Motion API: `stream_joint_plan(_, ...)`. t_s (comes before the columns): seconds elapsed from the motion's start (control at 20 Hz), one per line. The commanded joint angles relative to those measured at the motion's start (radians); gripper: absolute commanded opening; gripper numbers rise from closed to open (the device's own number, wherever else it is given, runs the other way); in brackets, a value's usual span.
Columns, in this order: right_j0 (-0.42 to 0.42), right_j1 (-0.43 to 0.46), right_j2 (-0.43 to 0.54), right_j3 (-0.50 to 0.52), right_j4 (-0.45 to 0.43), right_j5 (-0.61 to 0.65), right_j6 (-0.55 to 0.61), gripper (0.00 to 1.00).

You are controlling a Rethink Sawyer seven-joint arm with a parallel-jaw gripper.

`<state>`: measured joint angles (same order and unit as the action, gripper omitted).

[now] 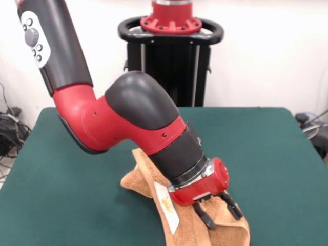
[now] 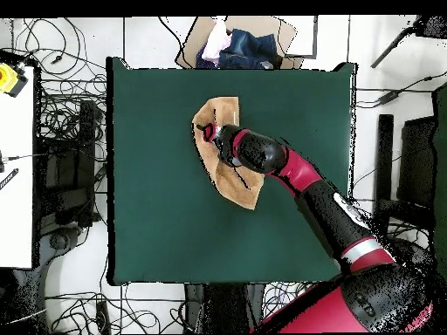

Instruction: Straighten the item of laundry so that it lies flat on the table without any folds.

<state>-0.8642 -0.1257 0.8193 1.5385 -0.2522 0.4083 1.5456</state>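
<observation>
Dark green table (image 1: 266, 154): spanning most of both views, carrying one cloth. Red and black arm (image 1: 128, 120): reaching down at a slant over the cloth. Orange-tan towel (image 1: 141, 179): lying crumpled and folded on the table, off centre toward the edge away from the robot's base, ridged up under the arm; white label (image 1: 168, 205) showing on a fold. Gripper (image 1: 219, 208): hovering just over the towel's near end, black fingers (image 1: 206, 216) spread apart, pinching nothing.
</observation>
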Motion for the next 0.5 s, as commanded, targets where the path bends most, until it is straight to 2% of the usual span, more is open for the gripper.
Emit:
stream_joint_plan(0.05, 0.047, 0.003, 0.006, -0.015, -0.068, 0.093, -0.109, 1.0)
stream_joint_plan(0.5, 0.084, -0.011, -0.017, -0.051, -0.095, 0.109, -0.1, 1.0)
